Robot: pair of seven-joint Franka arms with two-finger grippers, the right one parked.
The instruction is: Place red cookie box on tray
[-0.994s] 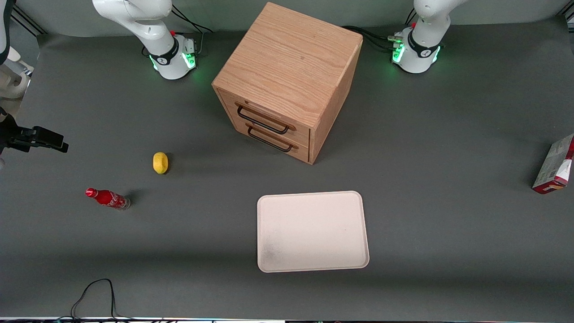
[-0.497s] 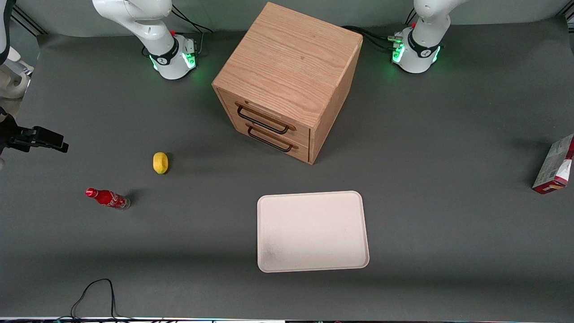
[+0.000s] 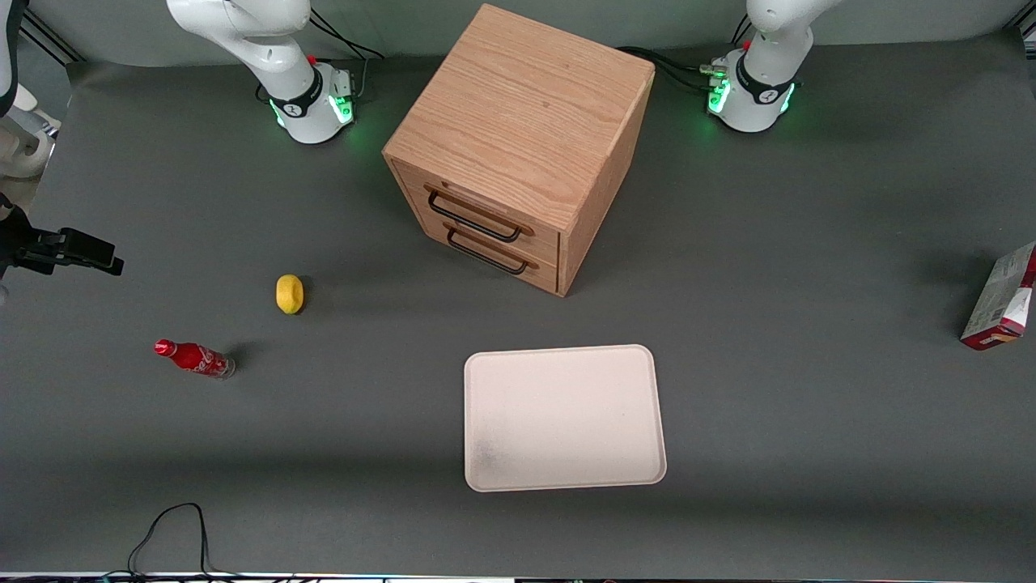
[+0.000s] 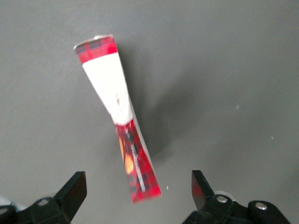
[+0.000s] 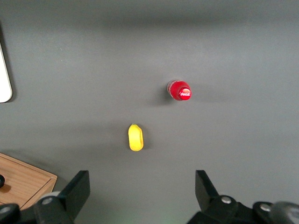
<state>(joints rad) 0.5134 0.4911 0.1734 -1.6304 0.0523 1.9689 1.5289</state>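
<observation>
Red cookie box (image 4: 120, 123) stands on the grey table (image 3: 809, 421), at the tray's (image 3: 564, 418) two o'clock, well apart. Above it hangs the gripper (image 4: 135, 196), spread wide and holding nothing, likely to straddle the box's narrow width.

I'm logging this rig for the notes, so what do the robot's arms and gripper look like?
Glossy white arms on round bases with a black band and green lights, black cables trailing from them. The working arm's gripper, above the red cookie box, has black angular fingers, spread open.

We see a robotics lab: a grey-covered table (image 3: 809, 243) with arm bases (image 3: 749, 97) bolted at twelve o'clock, cables (image 3: 174, 530) trailing, and staged props.
</observation>
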